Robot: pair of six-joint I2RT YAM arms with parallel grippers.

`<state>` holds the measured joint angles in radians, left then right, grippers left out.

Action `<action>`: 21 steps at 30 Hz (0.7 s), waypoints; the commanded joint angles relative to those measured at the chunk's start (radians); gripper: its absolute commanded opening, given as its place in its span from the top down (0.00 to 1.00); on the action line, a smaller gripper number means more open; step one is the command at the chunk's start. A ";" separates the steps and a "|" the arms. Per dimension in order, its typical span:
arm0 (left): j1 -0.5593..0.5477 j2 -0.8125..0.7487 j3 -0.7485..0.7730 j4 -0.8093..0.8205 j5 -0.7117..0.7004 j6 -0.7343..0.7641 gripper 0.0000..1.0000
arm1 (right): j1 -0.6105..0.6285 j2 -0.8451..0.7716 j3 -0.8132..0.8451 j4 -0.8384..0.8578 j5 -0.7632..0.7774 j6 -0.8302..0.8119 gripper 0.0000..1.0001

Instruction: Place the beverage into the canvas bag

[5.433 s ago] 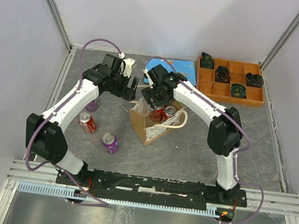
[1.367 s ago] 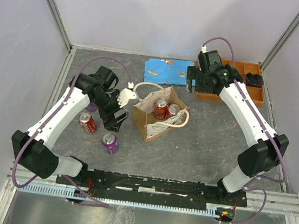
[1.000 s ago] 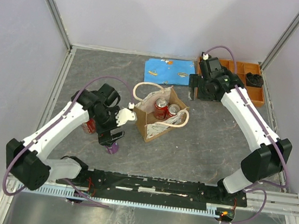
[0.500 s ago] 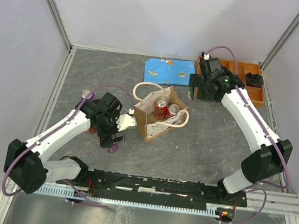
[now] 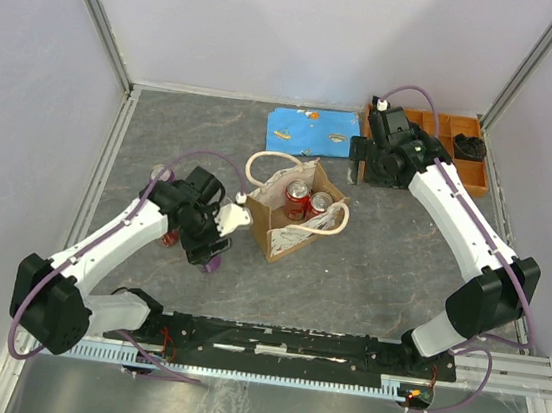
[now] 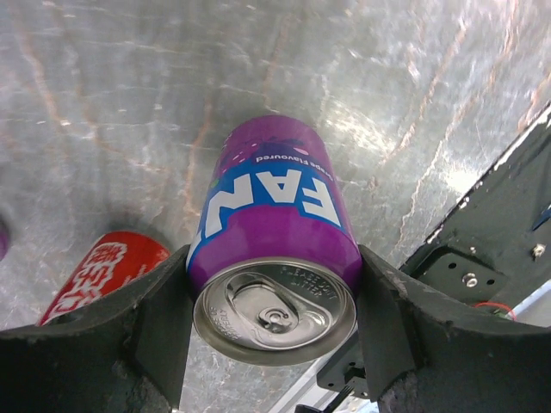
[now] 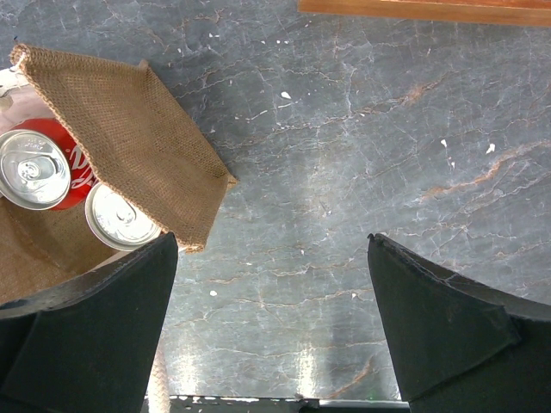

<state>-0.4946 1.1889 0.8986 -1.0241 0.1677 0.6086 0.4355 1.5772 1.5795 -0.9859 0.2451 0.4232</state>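
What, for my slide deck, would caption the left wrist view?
Left tool clasps the purple can; red can nearby on grey table.

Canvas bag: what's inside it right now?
Two upright cans stand inside the canvas bag: a red can and a second can. Part of the bag floor is covered. The purple can is outside, in the left gripper.

The left arm (image 5: 111, 237) and right arm (image 5: 461, 214) wear smooth white shells between chunky black joint housings, each trailed by a looping purple cable (image 5: 411, 88). Their fingers (image 6: 151, 323) are matte black wedges (broad and blunt up close).
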 commanded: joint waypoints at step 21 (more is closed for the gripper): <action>0.004 0.327 1.012 -0.002 0.163 -0.193 0.97 | -0.018 -0.052 0.001 0.016 0.006 -0.028 0.01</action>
<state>-0.3149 1.5078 1.8526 -1.0744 0.3347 0.4480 0.4278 1.5757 1.5795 -0.9859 0.2440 0.4133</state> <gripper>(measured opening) 0.721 0.991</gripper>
